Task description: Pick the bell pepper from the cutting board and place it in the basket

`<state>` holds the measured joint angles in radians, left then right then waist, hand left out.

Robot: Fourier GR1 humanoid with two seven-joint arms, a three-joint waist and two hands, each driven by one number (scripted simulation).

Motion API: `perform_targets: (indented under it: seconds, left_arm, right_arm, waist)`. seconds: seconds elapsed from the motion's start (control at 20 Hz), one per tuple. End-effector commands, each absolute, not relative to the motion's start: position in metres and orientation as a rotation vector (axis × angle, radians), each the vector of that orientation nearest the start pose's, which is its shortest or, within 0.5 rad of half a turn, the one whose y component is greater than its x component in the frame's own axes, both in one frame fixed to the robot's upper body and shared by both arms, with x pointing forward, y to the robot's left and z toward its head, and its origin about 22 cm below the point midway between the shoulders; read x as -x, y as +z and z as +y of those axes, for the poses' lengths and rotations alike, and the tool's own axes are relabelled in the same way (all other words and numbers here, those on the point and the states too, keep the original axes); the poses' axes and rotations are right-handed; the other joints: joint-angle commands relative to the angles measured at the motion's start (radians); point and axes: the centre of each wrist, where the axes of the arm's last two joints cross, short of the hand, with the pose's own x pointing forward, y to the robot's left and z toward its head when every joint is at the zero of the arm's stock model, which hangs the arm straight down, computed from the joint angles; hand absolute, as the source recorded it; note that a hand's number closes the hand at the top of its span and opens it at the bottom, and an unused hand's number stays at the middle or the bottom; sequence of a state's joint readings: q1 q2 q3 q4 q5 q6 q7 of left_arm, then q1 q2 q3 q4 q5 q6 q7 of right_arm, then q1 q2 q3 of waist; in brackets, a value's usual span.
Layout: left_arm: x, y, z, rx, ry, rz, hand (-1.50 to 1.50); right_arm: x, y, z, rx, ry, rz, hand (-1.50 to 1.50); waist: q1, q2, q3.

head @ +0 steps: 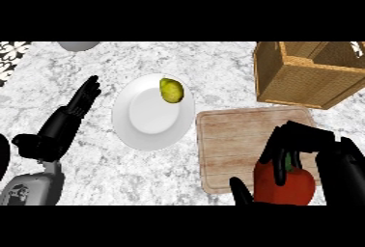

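Right hand [314,154] fingers [279,144] curled over top of red bell pepper [285,185], thumb [241,190] against its left side: pepper grasped, at lower right corner of cutting board [231,144]. Basket [310,72] beyond board's far right corner. Left hand [68,120] at view's left, fingers straight, holding nothing. White plate [146,120] between hand and board, yellow-green fruit [171,90] on its far rim.

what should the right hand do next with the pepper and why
Probably lift it a little and start carrying it toward the basket. The right hand is already curled round the red pepper at the near corner of the board, and the basket sits beyond the board's far edge, so the grasp looks done and the carry is what remains.
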<state>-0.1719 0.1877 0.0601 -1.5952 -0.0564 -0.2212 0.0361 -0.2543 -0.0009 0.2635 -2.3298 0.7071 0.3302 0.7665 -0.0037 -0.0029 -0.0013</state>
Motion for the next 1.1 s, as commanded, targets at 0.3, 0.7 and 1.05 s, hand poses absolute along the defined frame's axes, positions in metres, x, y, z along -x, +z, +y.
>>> perform_targets:
  seconds: [0.3, 0.7, 1.05]
  left_arm:
    - [-0.28, 0.067, 0.24, -0.025, -0.366, -1.687, 0.0]
    - [-0.273, 0.05, 0.253, -0.015, -0.389, -1.695, 0.0]
    - [-0.287, 0.064, 0.266, -0.061, -0.387, -1.704, 0.0]
  right_arm:
    - [-0.239, 0.272, -0.169, 0.747, 0.404, -1.731, 1.5]
    - [-0.306, 0.288, -0.206, 0.825, 0.191, -1.743, 1.5]
    - [-0.358, 0.29, -0.233, 0.899, 0.116, -1.711, 1.5]
  waist:
    - [0.011, 0.003, 0.001]
    - [0.017, 0.006, 0.001]
    - [0.015, 0.007, 0.001]
